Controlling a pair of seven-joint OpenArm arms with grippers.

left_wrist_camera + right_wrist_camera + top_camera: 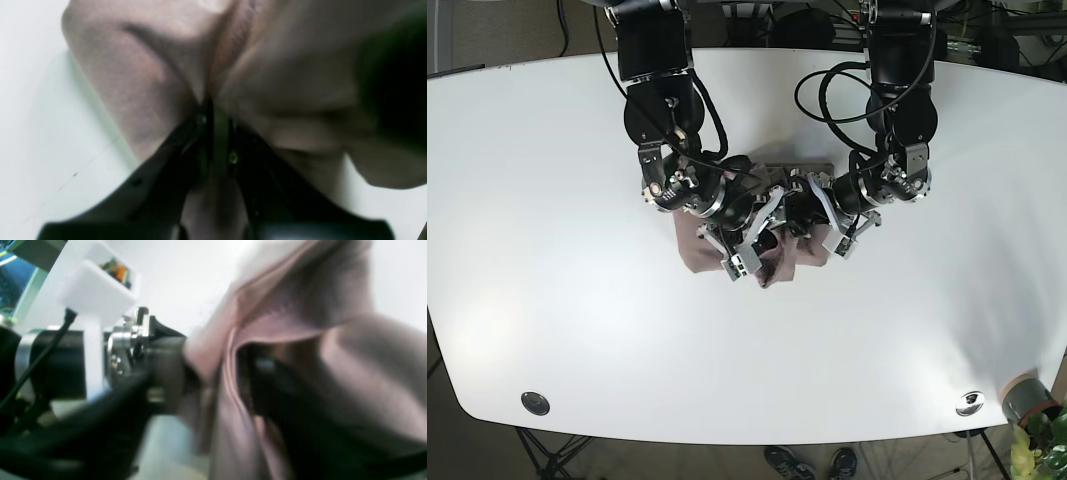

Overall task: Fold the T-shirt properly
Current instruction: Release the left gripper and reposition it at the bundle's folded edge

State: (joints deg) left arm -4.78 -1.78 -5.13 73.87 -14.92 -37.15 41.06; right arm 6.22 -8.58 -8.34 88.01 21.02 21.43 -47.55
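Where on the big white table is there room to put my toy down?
Lots of bare table left of the pink T-shirt, along the front edge, and out toward the right end. The middle is crowded: both arms bunch over the shirt, the left gripper and right gripper close together.

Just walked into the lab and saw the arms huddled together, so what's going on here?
Two robot arms are working a dusty-pink T-shirt in the middle of the white table. The left gripper is shut on a bunch of the fabric. The right gripper is at the cloth too, but it is partly open and still opening. The shirt is bunched up between them, not yet a neat fold.
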